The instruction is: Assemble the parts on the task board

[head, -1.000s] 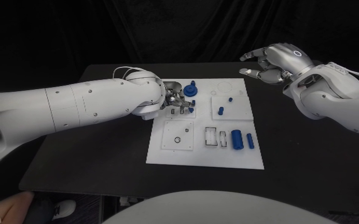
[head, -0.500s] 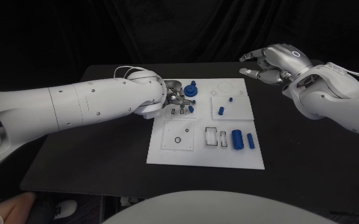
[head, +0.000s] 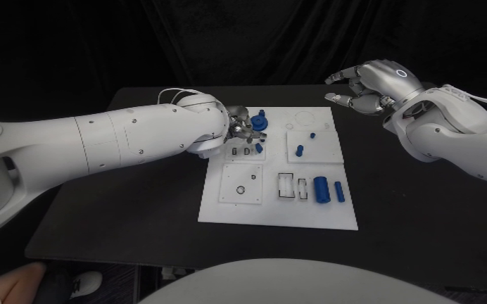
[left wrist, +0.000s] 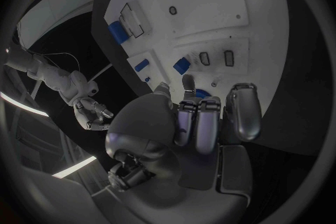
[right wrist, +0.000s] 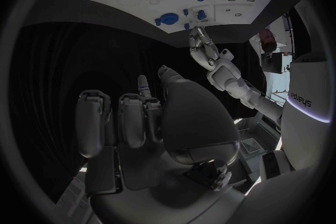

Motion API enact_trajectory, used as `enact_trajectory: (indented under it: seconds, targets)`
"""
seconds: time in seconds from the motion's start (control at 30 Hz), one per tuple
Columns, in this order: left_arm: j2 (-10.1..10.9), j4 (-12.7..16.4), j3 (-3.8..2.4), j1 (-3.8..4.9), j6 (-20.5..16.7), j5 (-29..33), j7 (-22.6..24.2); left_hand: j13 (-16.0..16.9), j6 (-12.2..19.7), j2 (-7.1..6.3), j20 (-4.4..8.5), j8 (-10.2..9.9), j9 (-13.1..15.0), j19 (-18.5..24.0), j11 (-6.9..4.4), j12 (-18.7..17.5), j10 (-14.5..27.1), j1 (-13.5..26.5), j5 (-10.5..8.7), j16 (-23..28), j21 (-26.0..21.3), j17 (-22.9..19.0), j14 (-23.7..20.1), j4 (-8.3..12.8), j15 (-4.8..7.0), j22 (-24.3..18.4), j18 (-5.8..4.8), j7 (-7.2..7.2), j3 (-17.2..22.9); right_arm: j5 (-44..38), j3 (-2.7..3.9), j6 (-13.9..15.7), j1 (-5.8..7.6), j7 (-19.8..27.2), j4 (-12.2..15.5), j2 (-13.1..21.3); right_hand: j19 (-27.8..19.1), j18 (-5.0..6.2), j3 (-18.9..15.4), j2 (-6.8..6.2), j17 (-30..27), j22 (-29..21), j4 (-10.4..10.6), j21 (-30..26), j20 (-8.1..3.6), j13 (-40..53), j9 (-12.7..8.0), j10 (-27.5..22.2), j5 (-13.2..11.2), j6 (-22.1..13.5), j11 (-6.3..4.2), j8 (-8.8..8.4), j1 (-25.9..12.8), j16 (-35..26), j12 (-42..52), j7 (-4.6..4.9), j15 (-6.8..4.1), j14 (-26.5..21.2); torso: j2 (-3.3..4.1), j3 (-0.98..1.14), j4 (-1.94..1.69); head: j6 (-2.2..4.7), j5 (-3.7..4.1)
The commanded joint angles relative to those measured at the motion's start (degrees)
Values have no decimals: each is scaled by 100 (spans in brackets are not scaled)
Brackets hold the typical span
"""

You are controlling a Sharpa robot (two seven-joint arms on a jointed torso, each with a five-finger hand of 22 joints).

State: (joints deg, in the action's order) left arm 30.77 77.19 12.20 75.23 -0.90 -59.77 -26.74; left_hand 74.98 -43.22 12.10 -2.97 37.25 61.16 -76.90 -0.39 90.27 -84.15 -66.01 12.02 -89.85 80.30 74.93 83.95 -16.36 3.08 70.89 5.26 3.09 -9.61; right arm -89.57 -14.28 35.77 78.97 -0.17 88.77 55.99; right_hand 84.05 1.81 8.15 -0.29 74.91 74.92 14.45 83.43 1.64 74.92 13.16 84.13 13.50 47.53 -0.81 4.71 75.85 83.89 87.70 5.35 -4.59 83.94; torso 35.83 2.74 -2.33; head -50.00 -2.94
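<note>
Black table, black curtain behind it, dim room

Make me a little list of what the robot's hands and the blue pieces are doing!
left hand: over the far left part of the task board, fingers by a small blue part; whether it grips it cannot be told
right hand: in the air beyond the board's far right corner, fingers curled, holding nothing
blue cylinder: lying on the board's near right part
blue knob: near the far edge
</note>
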Motion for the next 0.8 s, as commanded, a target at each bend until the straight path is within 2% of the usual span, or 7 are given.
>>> enact_trajectory:
  seconds: [0.03,0.23,0.37,0.8]
  targets:
    - [-53,-46,-5,-22,-79,-2,97,1502,-55,4,1,-47,-9,54,-43,-27,-585,23,33,-15,-34,1507,605,17,45,-10,-48,-7,17,-10,4,-38,-14,-100,-2,-2,305,-16,-6,16,560,1291,-31,-3,55,1201,-10,378,39,39,34,-23,50,20,1,-9,43,422,2,-1,3,0,2]
    - [-107,-108,-5,-40,-57,-2,87,1502,-116,-2,4,-104,-11,43,-49,-27,-585,-3,43,-15,-33,1507,605,33,49,7,-51,-14,41,-10,4,-48,-15,-99,-5,-3,305,-15,-5,16,557,1291,-31,-4,55,1168,-11,355,42,40,34,-24,50,19,-23,-9,43,421,10,-15,5,0,-3]
    - [-136,-144,-5,-52,-35,-2,75,1502,-143,-3,6,-119,-10,48,-51,-27,-585,-7,44,-15,-40,1507,605,34,51,-1,-49,-17,47,-10,4,-55,-16,-101,-7,-5,303,-14,-5,17,555,1290,-31,-7,55,1155,-12,347,43,40,34,-25,50,18,-33,-9,43,421,10,-12,13,0,-8]
    - [-196,-216,-5,-116,43,-2,-9,1502,-382,-27,30,-212,26,8,-89,-27,-585,-31,35,-15,-33,1507,605,45,82,44,-56,-63,95,-10,4,-70,-17,-97,-10,-11,304,-15,-3,18,561,1291,-32,-5,55,1126,-14,326,47,40,35,-27,50,21,-55,-8,44,422,2,-9,3,0,15]
